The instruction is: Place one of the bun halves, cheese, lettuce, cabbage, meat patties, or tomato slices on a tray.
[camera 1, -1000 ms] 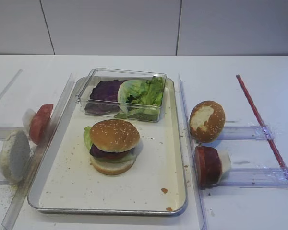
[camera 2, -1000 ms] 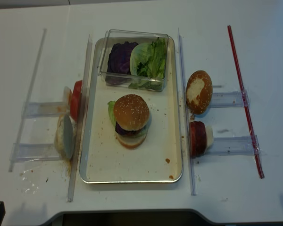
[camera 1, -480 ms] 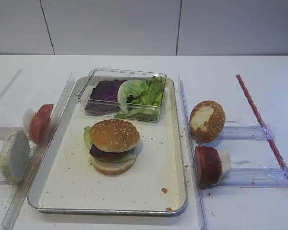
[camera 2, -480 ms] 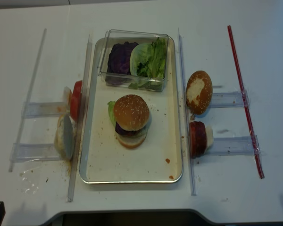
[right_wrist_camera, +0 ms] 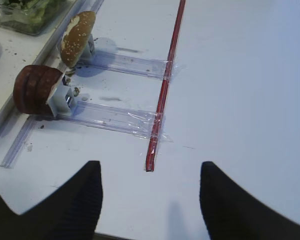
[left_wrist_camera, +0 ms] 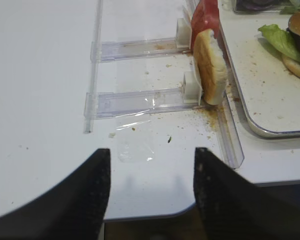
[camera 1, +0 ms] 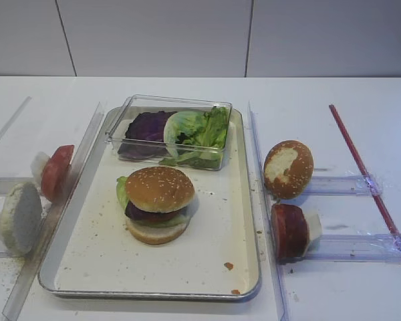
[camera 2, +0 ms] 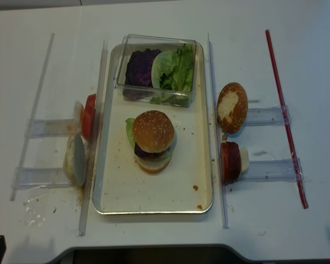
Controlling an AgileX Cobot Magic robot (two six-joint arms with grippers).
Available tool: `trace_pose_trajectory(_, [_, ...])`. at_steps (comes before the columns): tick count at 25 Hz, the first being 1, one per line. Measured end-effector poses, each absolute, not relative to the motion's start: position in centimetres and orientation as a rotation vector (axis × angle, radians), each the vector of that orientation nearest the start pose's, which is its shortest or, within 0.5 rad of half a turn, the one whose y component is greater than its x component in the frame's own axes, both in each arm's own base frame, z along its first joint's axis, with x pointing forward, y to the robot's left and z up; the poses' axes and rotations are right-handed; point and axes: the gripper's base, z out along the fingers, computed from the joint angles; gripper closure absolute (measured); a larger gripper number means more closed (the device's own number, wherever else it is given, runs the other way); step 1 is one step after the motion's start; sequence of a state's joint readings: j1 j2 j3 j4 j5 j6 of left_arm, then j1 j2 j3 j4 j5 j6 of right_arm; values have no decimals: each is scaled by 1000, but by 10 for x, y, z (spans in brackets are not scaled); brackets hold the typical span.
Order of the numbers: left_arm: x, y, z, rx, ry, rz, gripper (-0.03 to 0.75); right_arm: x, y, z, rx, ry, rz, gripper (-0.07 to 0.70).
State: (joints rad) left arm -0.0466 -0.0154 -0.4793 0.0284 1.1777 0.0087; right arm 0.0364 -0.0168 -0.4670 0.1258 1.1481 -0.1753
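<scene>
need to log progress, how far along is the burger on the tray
Done: a full stack stands on the tray, sesame bun top capping it. In hand: nothing; both grippers hang open, fingers empty. Left: a spare bun and patty remain in the right-hand holders, off the tray.

Left gripper [left_wrist_camera: 150, 192], right gripper [right_wrist_camera: 150, 200]: fingers spread, holding nothing.
</scene>
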Motion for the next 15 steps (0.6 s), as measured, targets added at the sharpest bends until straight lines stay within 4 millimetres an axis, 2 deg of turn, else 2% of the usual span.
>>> trace_pose_trajectory(15, [-10, 3, 262, 57, 2166, 13, 356, -8, 10, 262, -236, 2129, 73, 205])
